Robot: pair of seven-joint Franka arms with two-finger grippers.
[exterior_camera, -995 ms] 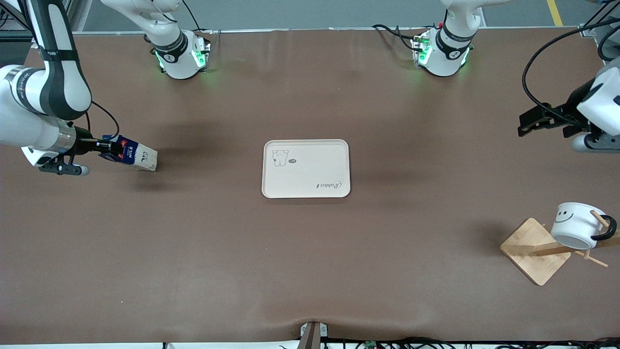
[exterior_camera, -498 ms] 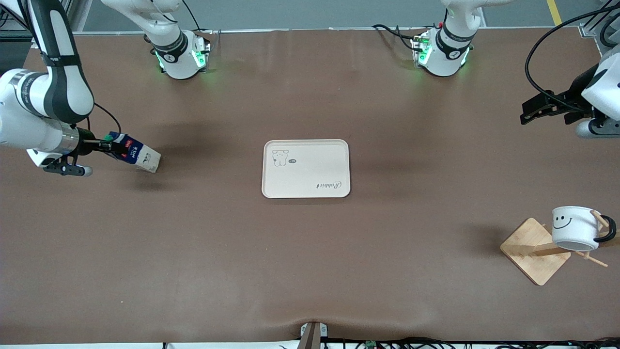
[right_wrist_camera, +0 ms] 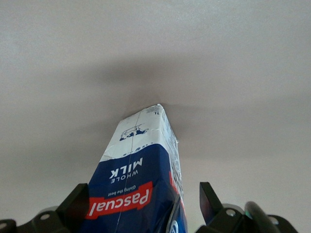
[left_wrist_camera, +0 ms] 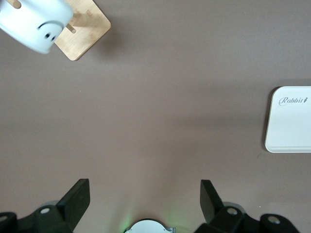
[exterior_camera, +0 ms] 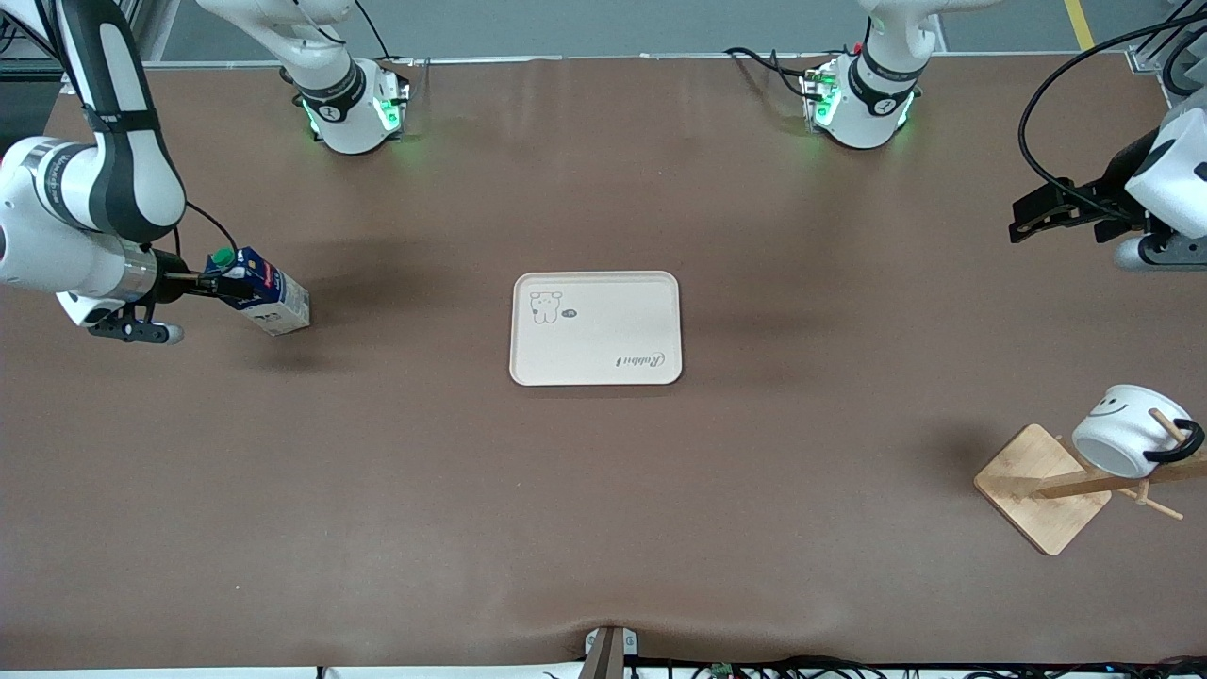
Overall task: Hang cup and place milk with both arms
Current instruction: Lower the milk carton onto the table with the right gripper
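Observation:
The milk (exterior_camera: 269, 300), a dark blue carton with a green cap, stands on the table toward the right arm's end. My right gripper (exterior_camera: 226, 283) is open around its top, and the carton (right_wrist_camera: 138, 179) sits loose between the fingers (right_wrist_camera: 209, 199), with a gap on one side. The cup (exterior_camera: 1122, 436), a white mug with a smiley face, hangs by its black handle (exterior_camera: 1181, 449) on a peg of the wooden rack (exterior_camera: 1037, 486). My left gripper (exterior_camera: 1030, 224) hangs open and empty in the air at the left arm's end. The left wrist view shows the cup (left_wrist_camera: 34, 22) and the open left gripper (left_wrist_camera: 145, 199).
A cream tray (exterior_camera: 603, 316) with a small bear drawing lies at the table's middle, between the carton and the rack; its corner (left_wrist_camera: 291, 126) shows in the left wrist view. Both arm bases stand along the table's edge farthest from the front camera.
The right gripper has opened and let go of the milk, which has swung from a strong tilt to nearly upright. The cup has rocked on its peg. The left gripper has barely shifted.

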